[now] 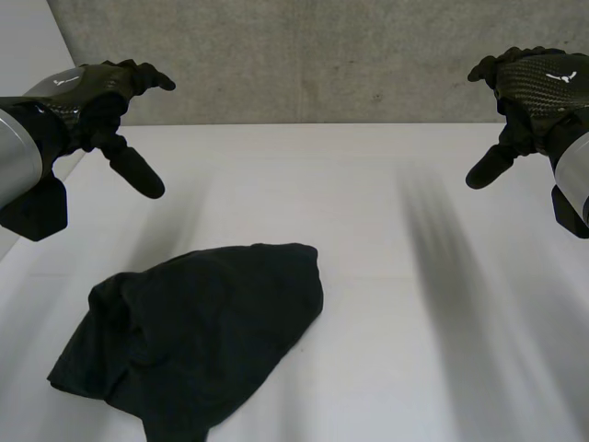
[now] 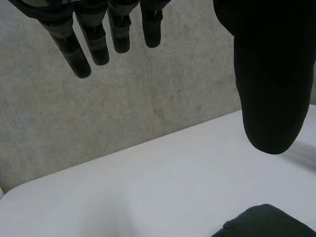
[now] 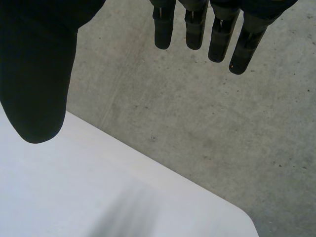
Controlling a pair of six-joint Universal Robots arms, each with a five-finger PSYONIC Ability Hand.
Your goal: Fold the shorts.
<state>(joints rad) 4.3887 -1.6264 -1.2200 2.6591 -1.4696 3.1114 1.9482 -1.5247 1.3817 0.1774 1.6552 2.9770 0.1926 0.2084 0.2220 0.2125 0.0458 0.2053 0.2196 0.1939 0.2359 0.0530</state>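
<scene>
The shorts (image 1: 198,336) lie bunched in a dark heap on the table (image 1: 396,304), toward 7 o'clock in the head view. The left hand (image 1: 106,92) hangs at 10 o'clock and the right hand (image 1: 529,87) at 2 o'clock, both with fingers straight and holding nothing. The cloth looks light, soft and limp. It will likely sag, so pinch it at an outer edge or corner.

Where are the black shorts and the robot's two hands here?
shorts (image 1: 202,331), head view, middle of the crumpled cloth.
left hand (image 1: 97,92), head view, back of the hand.
right hand (image 1: 536,83), head view, back of the hand.
</scene>
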